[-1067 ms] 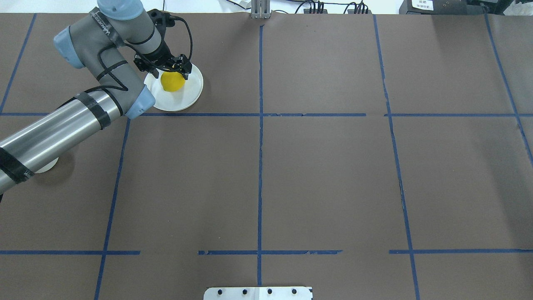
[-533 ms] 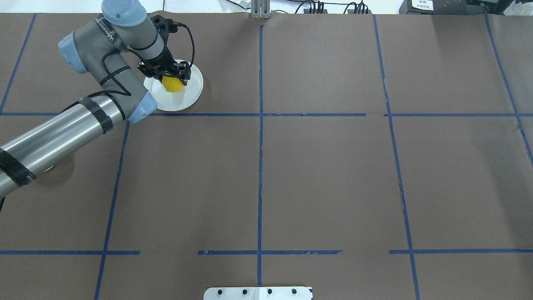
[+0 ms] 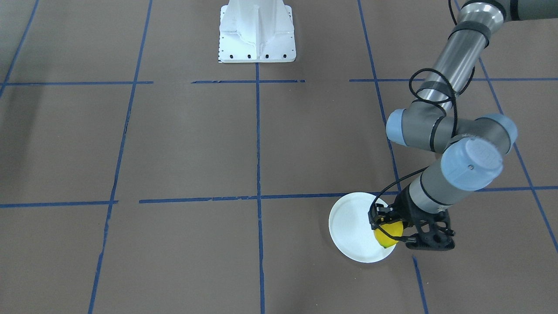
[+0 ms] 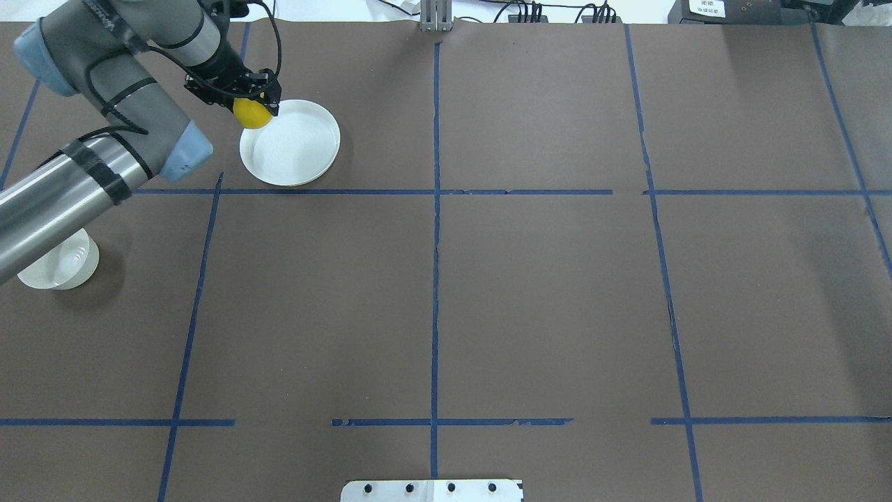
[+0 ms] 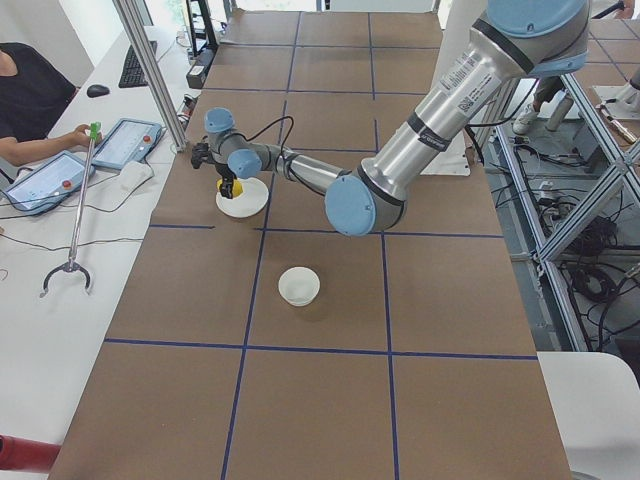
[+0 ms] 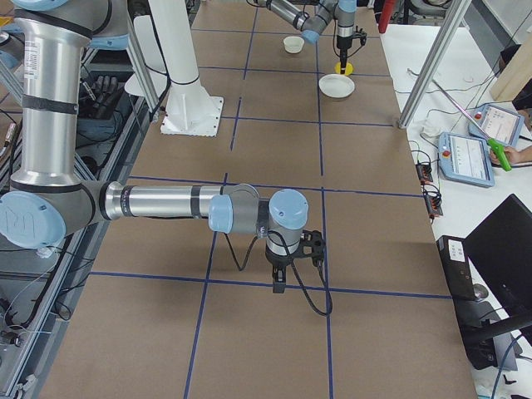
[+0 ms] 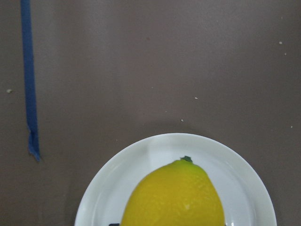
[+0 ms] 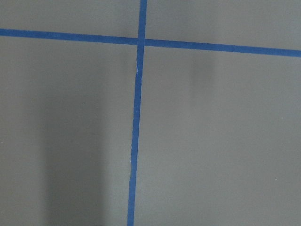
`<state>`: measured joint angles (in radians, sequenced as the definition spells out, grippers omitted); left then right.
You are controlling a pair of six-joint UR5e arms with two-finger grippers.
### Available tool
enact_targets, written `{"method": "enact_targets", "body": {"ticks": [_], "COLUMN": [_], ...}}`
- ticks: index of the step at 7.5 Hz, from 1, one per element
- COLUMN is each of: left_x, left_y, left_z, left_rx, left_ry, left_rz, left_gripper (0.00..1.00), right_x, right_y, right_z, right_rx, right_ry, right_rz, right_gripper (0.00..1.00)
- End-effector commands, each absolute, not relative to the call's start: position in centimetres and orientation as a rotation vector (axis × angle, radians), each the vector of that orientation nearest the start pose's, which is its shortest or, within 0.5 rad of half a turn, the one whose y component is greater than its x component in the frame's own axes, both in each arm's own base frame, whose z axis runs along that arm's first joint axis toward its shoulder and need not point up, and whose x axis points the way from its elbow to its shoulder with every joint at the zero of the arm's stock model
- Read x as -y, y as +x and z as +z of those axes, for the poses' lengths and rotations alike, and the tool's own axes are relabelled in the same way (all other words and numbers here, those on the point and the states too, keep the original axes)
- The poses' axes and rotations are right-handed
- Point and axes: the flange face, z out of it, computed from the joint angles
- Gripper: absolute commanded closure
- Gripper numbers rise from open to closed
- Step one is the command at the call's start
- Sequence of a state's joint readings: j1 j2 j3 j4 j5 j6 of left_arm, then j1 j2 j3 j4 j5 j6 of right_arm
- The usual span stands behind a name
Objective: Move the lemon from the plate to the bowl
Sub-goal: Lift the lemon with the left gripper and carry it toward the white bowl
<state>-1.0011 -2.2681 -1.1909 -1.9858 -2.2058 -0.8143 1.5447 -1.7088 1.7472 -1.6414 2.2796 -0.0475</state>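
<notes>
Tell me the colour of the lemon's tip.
Dark green tip on the bright yellow lemon; the left wrist view shows it best.

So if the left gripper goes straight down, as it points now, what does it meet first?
Probably the plate, near its rim; the left gripper holds the lemon, which would touch first. Depth is unclear.

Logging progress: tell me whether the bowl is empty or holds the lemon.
Empty. The bowl shows a bare white inside; the lemon is in the left gripper, over the plate's edge.
</notes>
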Motion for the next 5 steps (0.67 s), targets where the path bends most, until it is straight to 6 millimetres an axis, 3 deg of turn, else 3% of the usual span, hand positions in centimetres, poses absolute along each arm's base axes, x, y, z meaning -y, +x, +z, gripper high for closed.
{"method": "enact_targets", "body": {"ticks": [1,2,3,5], "left_x": [62.5,57.8,55.1,49.3], "left_y": [27.5,24.6,23.1,19.0], "left_z": [36.6,40.3,43.1,51.8], "left_rx": [-0.895,-0.875,-0.856,-0.809], "left_ry": [0.137,0.125,0.103,0.178], "left_rz": [-0.045,-0.056,-0.066,-0.107], "left_gripper": [1.0,1.0,1.0,1.0], "right_x": [43.2,43.2,43.2,43.2], "right_y": [5.7,5.7,5.7,5.7], "right_z": [64.7,64.7,64.7,64.7], "right_rx": [0.709,0.709,0.709,0.709], "right_ry": [-0.023,-0.023,-0.023,-0.023], "right_rz": [-0.059,-0.059,-0.059,-0.059], "right_gripper": [0.0,0.0,0.0,0.0]}}
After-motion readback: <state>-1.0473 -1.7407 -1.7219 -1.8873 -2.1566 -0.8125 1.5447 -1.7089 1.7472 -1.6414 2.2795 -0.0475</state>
